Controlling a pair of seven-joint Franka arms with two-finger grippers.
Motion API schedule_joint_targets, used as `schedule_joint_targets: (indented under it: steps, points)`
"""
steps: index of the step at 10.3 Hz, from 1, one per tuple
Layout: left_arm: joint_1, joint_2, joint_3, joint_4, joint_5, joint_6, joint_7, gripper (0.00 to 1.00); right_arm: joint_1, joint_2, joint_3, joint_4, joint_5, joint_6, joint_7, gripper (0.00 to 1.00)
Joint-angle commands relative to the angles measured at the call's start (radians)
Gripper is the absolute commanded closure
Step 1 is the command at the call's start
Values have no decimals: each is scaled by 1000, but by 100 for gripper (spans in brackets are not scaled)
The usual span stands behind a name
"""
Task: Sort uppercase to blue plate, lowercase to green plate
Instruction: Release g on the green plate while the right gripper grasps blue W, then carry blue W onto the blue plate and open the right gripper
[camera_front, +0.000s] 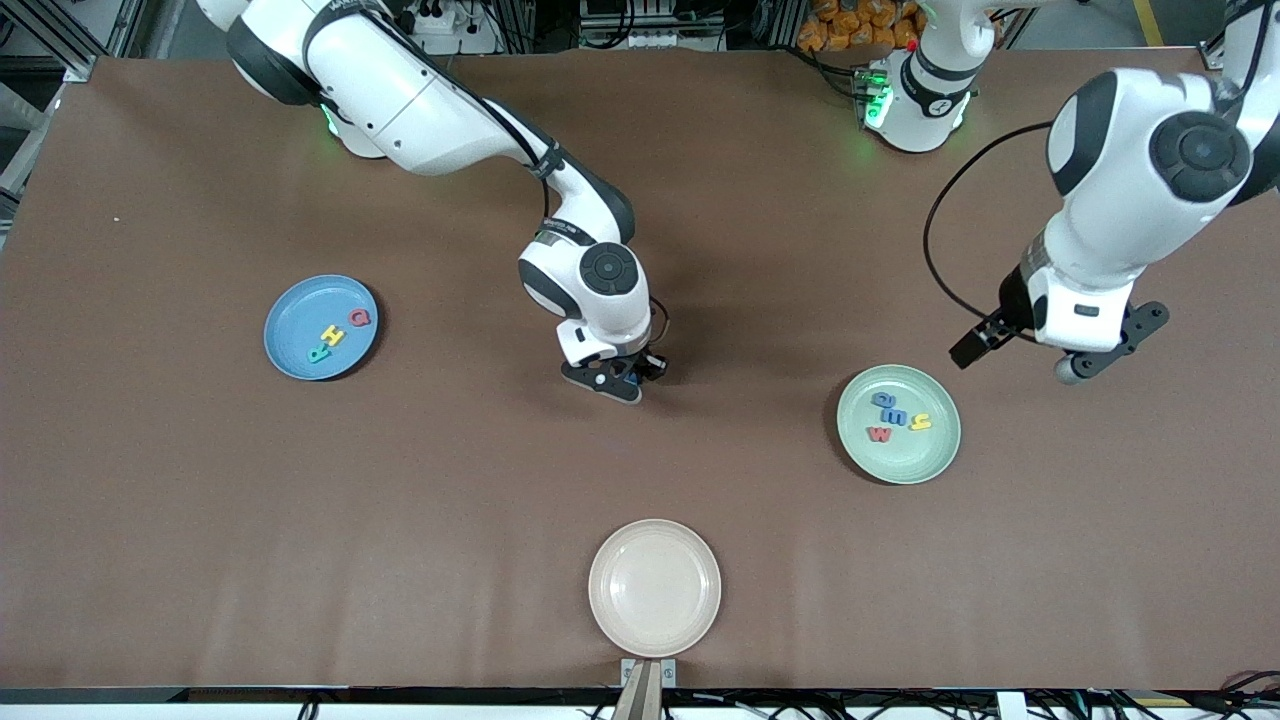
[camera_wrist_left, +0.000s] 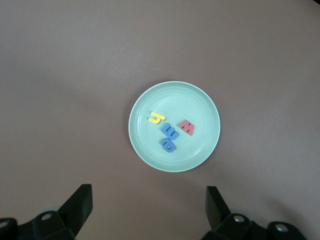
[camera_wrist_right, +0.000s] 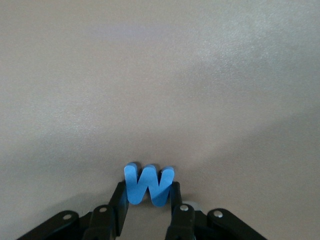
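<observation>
Right gripper (camera_front: 628, 380) is down at the table (camera_front: 200, 520), roughly midway between the two coloured plates and a little farther from the front camera than the beige plate (camera_front: 654, 587). Its wrist view shows the fingers (camera_wrist_right: 119, 205) pressed in against either flank of the blue M (camera_wrist_right: 149, 184), which lies flat between them, so I take it as pinched.

What the coming move turns on, as I judge it, is that the blue plate (camera_front: 321, 327) lies toward the right arm's end of the table from that grip, and this arm is much the nearer of the two to it. The carry goes sideways along the table, away from the green plate (camera_front: 898, 423).

Red Q (camera_front: 359, 318), yellow H (camera_front: 331, 336) and teal R (camera_front: 317, 351) already lie in the blue plate, clustered toward its side nearest the gripper. All four lowercase letters (camera_wrist_left: 170, 131) sit together in the green plate.

Left gripper (camera_wrist_left: 145, 212) is moving with its fingers spread wide, hanging just beside the green plate on the arm-base side.

From the front camera the M is almost wholly hidden under the right wrist, and whether it has left the table I cannot tell.
</observation>
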Motion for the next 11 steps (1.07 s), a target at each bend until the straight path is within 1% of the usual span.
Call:
schedule_joint_targets:
  steps: [1, 3, 4, 7, 8, 9, 10, 11]
  points:
    - [1, -38, 1, 17, -20, -35, 175, 0, 6, 15, -5, 24, -20, 3, -7, 70]
    - [3, -36, -4, 92, -13, -103, 310, 0, 1, 4, -4, 27, -11, -38, -29, 70]
    - [4, -25, -4, 152, -10, -145, 370, 0, -1, 1, -2, 27, -8, -41, -46, 70]
    - [7, -5, -4, 285, -4, -264, 488, 0, -17, -19, 11, 27, -3, -110, -108, 70]
    - [10, 16, -1, 346, -8, -307, 499, 0, -37, -33, 24, 27, 27, -153, -175, 70]
    - [10, 40, 1, 408, -14, -350, 499, 0, -54, -52, 24, 22, 90, -178, -234, 70]
    - [10, 53, 1, 434, -17, -386, 499, 0, -74, -72, 24, 18, 145, -210, -319, 70]
    - [10, 53, 1, 438, -13, -401, 502, 0, -89, -88, 24, 18, 173, -272, -399, 70]
